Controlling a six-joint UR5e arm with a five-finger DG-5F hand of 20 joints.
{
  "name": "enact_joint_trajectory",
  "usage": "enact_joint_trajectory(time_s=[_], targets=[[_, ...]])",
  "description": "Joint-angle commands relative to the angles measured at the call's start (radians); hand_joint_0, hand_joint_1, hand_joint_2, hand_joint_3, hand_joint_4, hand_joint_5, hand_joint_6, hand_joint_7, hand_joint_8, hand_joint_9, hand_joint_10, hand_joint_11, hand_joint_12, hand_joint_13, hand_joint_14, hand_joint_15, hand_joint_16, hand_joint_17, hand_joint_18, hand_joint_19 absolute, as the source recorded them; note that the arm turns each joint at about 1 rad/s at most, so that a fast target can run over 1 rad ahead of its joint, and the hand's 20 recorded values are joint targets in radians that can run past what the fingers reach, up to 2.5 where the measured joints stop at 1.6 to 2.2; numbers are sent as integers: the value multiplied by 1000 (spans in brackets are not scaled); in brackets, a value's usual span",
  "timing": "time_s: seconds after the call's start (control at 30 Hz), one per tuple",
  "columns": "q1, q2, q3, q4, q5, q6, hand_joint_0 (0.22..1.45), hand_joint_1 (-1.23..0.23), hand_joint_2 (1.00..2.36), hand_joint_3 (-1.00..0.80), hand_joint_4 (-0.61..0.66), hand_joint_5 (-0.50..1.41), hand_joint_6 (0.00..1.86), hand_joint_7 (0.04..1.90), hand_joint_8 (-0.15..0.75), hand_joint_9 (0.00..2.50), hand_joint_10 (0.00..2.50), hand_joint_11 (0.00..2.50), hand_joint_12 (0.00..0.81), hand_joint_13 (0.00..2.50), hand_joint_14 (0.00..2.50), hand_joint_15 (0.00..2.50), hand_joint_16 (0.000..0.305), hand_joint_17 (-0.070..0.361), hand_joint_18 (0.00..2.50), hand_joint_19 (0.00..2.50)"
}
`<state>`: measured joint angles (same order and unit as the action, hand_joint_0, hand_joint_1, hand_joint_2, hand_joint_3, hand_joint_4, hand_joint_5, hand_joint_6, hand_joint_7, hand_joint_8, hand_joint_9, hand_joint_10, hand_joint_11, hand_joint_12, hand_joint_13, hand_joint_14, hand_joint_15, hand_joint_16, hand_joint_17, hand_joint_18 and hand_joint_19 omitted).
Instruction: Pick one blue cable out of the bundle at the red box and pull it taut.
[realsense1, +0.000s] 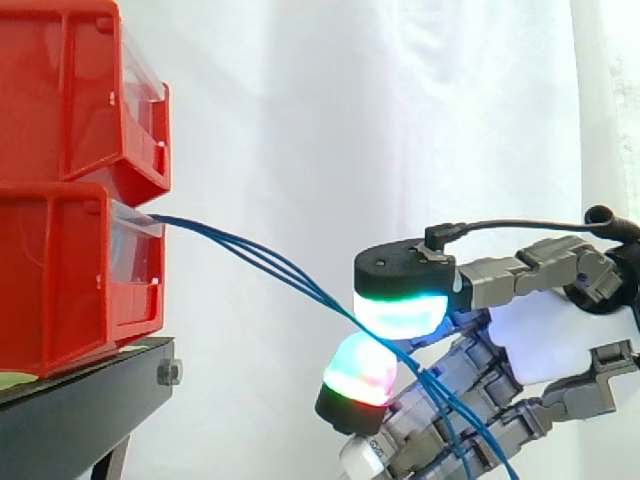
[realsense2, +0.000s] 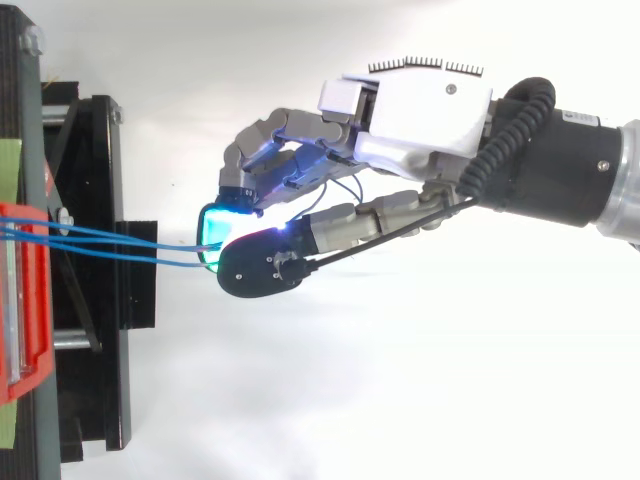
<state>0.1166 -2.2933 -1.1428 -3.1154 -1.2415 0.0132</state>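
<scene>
Blue cables (realsense1: 250, 252) run from the lower red box (realsense1: 60, 280) at the left edge to the hand (realsense2: 420, 110), whose glowing pads (realsense1: 400, 312) pinch them at centre. We judge that pulling rightward comes next, keeping several strands together.

No writing, number or sign can be read in either view. A small line of pale print stands on the black wrist section (realsense2: 585, 150) of the arm, but it is too small to make out. It cannot be told whether the green strip (realsense2: 8, 170) at the stand's edge or the clear front panel of the lower red bin (realsense1: 70, 280) bears any lettering.
</scene>
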Motion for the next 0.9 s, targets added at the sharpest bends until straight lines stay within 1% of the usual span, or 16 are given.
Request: enact_joint_trajectory(time_s=[0.0, 0.17, 0.33, 0.4, 0.43, 0.47, 0.5, 0.57, 0.67, 0.87], targets=[[0, 0, 0, -5, 1, 8, 710, -859, 1025, -11, -107, -176, 926, 1073, 352, 699, 9, 360, 352, 460, 5, 150, 53, 119, 523, 197], [0, 0, 2, -14, 1, 31, 744, -871, 1025, -63, -121, -187, 943, 1028, 347, 703, 8, 373, 352, 468, 6, 150, 52, 117, 517, 208], [2, 0, 3, -29, 1, 51, 770, -876, 1025, -102, -132, -191, 944, 1047, 344, 704, 7, 372, 350, 467, 6, 153, 52, 116, 506, 214], [2, 0, 8, -37, 1, 56, 777, -874, 1025, -109, -125, -193, 944, 1081, 343, 706, 7, 373, 350, 470, 6, 156, 52, 116, 503, 222], [2, 0, 11, -37, 1, 56, 781, -874, 1025, -108, -107, -195, 941, 1139, 343, 707, 7, 374, 349, 470, 6, 155, 52, 116, 499, 231], [2, 0, 15, -46, 1, 59, 798, -865, 1025, -114, -45, -199, 947, 1221, 342, 708, 8, 373, 350, 468, 6, 161, 51, 115, 486, 249], [2, 0, 18, -49, 1, 59, 806, -863, 1025, -118, -45, -199, 947, 1228, 342, 709, 7, 367, 350, 467, 6, 164, 51, 115, 479, 257], [5, 0, 28, -68, 2, 59, 815, -858, 1024, -141, -59, -200, 951, 1203, 342, 709, 7, 364, 350, 465, 6, 167, 51, 115, 473, 257], [5, 0, 34, -92, 4, 60, 829, -858, 1023, -162, -70, -205, 955, 1146, 337, 705, 7, 363, 347, 457, 6, 160, 50, 113, 457, 260], [5, 0, 34, -94, 5, 70, 852, -848, 1021, -225, -93, -209, 949, 1080, 309, 692, 7, 351, 341, 443, 5, 144, 46, 104, 407, 230]])
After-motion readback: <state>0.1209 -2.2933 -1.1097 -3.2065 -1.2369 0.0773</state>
